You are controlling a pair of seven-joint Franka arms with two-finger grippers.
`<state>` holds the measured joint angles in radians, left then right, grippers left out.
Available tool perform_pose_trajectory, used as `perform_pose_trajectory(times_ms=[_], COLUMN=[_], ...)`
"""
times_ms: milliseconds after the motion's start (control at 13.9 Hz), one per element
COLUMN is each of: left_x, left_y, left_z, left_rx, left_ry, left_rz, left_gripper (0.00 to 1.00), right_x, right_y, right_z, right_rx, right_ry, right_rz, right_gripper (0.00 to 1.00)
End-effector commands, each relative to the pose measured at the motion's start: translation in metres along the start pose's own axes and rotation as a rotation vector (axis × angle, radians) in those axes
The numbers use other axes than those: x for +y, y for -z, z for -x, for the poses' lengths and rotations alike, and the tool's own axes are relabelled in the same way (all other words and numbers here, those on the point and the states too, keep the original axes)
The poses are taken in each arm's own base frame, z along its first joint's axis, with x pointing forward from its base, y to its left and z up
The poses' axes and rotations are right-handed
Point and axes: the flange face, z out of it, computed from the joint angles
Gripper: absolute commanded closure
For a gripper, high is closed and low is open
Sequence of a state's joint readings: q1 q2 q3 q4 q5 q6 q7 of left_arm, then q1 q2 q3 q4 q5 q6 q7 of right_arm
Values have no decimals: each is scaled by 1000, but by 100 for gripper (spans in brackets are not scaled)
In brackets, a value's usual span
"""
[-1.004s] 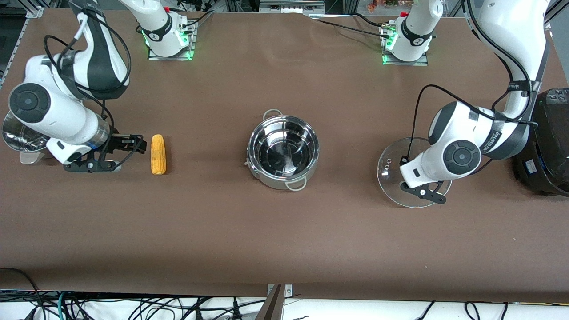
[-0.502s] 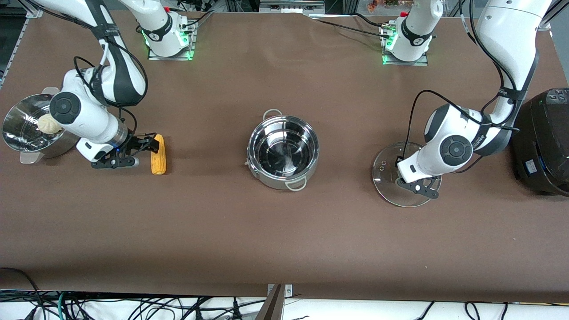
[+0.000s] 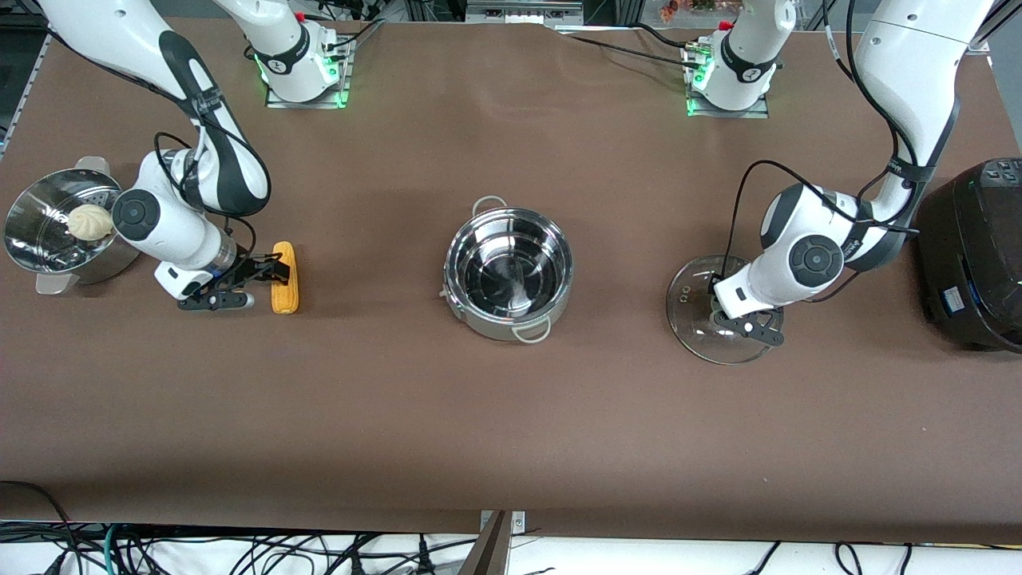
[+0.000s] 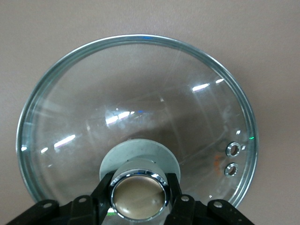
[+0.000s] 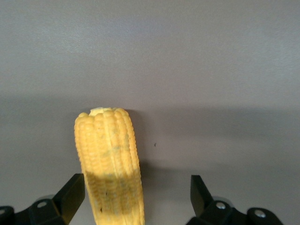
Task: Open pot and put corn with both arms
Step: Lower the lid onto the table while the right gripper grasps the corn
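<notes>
Brown table (image 3: 511,431) carries pot (image 3: 509,273), corn (image 3: 284,278), lid (image 3: 703,319), steamer bowl (image 3: 32,239), cooker (image 3: 978,255).

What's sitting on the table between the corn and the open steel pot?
Nothing. In the front view, only bare brown table lies between the corn and the pot.

2 white jointed arms (image 3: 172,228) with black bands, looping black cables, green-lit bases.

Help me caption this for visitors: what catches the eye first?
The open pot sits mid-table. Toward the left arm's end, the left gripper is shut on the knob of the lid. Toward the right arm's end, the open right gripper straddles the corn.
</notes>
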<state>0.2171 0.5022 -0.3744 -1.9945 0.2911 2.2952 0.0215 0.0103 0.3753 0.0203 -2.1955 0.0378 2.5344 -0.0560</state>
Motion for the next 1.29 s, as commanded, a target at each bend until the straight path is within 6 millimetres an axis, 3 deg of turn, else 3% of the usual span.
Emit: perform_pose_trajectory(times_ms=[0, 143, 215, 287, 574, 789, 1004, 1219], left_x=[-2, -2, -2, -2, -4, 7, 13, 30], left_y=[7, 3, 1, 1, 11, 53, 108, 170], left_z=[13, 13, 13, 13, 11, 16, 31, 40], left_rx=[7, 2, -2, -4, 3, -6, -13, -13], left_ry=[-18, -18, -17, -12, -13, -10, 7, 45], left_rz=[-21, -17, -16, -15, -24, -51, -81, -48], left_gripper=[70, 57, 25, 0, 0, 0, 0, 0], right_x=[-1, -3, -3, -3, -8, -10, -22, -22], right_y=[-3, -5, -8, -9, -8, -5, -7, -10], right_z=[-1, -2, -2, -1, -2, -2, -2, 0], right_rx=[12, 16, 18, 18, 16, 16, 12, 6], right_ry=[3, 3, 1, 1, 5, 11, 22, 23], right_rz=[-19, -20, -20, -20, -22, -24, -31, -32], right_gripper=[0, 0, 1, 4, 4, 5, 9, 26])
